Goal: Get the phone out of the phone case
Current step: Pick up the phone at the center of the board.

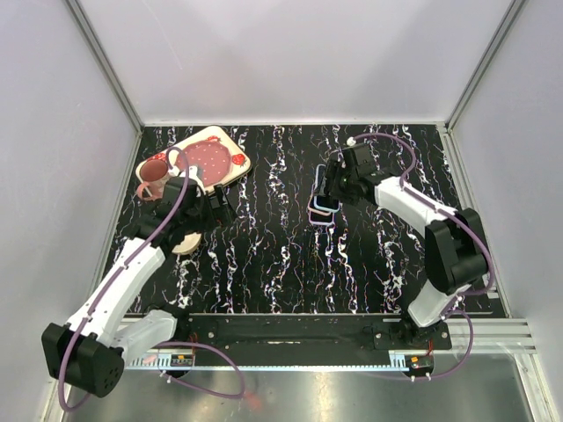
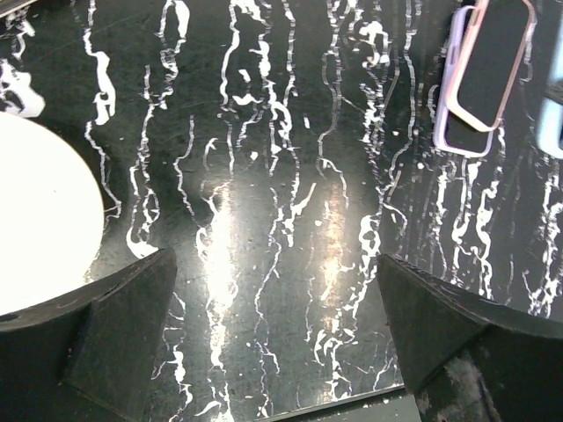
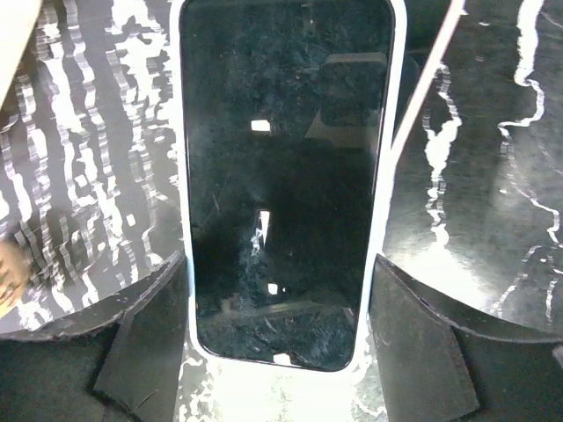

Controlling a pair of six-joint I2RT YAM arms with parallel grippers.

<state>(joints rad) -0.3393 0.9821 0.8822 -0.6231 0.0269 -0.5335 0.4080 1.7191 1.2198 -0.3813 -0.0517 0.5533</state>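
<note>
Right claw (image 3: 278, 290): low over the bench, one finger (image 3: 145, 343) on each side of the phone's near end; the pads sit right at the case's long edges, but I cannot tell whether they press on it or only stand beside it
Phone (image 3: 281, 176): flat, dark screen up, seated in its case, in the far-middle part of the bench
Phone case (image 3: 394, 132): pale rim showing round the phone on both long sides and the near end
Left claw (image 2: 274, 272): released, fingers wide apart, nothing between them, over bare surface
Bench (image 1: 281, 255): black with white veins
Pink-rimmed phone (image 2: 495, 61): slantwise on top of a lilac case (image 2: 444, 132), just beside the cased phone
White disc (image 2: 40, 229): near the left claw
Tray (image 1: 220, 139): far-left corner, with a pink mug (image 1: 154, 171) at its left end
</note>
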